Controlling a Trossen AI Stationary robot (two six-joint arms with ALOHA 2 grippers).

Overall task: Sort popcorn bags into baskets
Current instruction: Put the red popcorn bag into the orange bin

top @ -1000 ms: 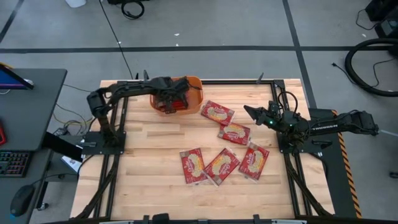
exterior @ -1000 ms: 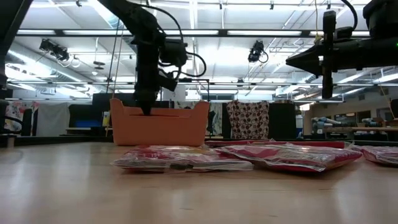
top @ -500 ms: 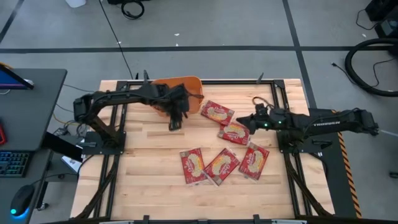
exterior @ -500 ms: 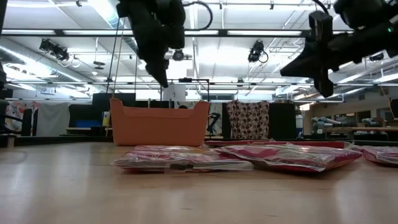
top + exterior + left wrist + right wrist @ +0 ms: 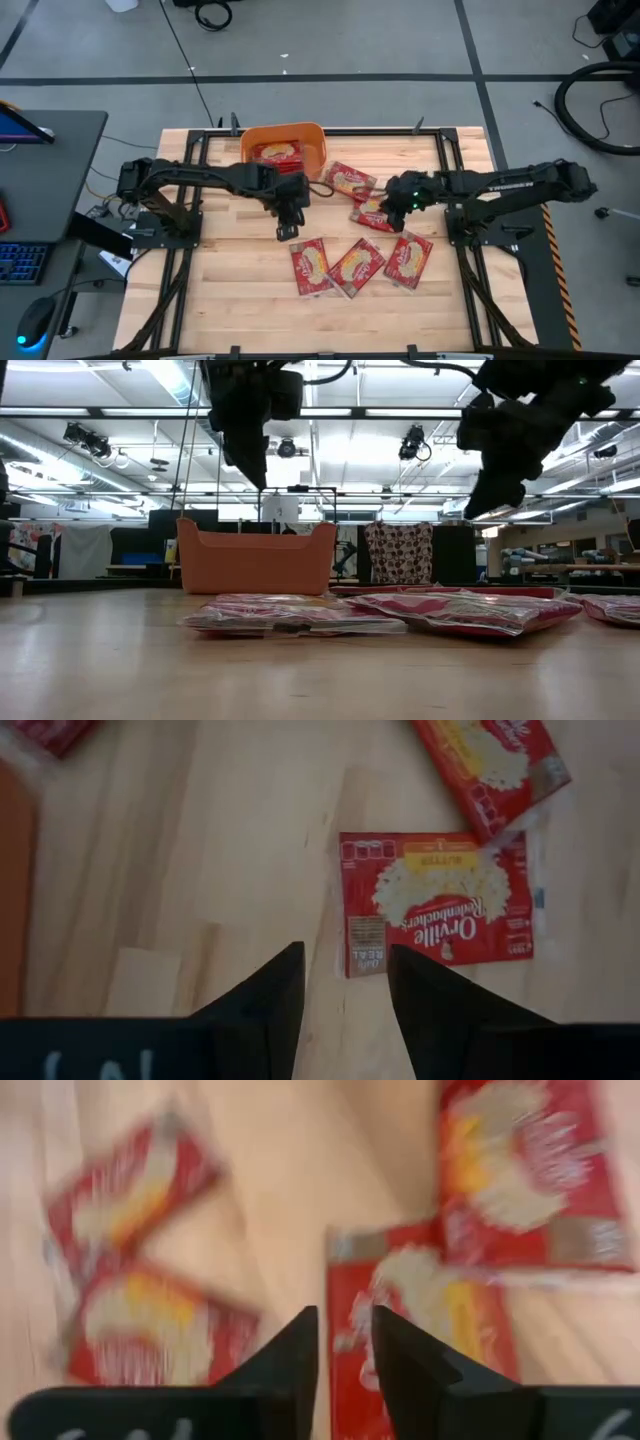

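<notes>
Both arms have reached inward; left gripper (image 5: 286, 232) and right gripper (image 5: 393, 217) empty, fingers parted.

A pale wooden-plank table (image 5: 230, 260) with a dark frame carries everything. At its far edge sits the orange basket (image 5: 312, 140). Five popcorn bags lie flat on the planks: one (image 5: 347, 181) just beside the basket, another (image 5: 374, 214) just nearer than it, and three in a row nearer the front, the left one (image 5: 310, 266), the middle one (image 5: 357, 267) touching or overlapping it, and the right one (image 5: 408, 258).
</notes>
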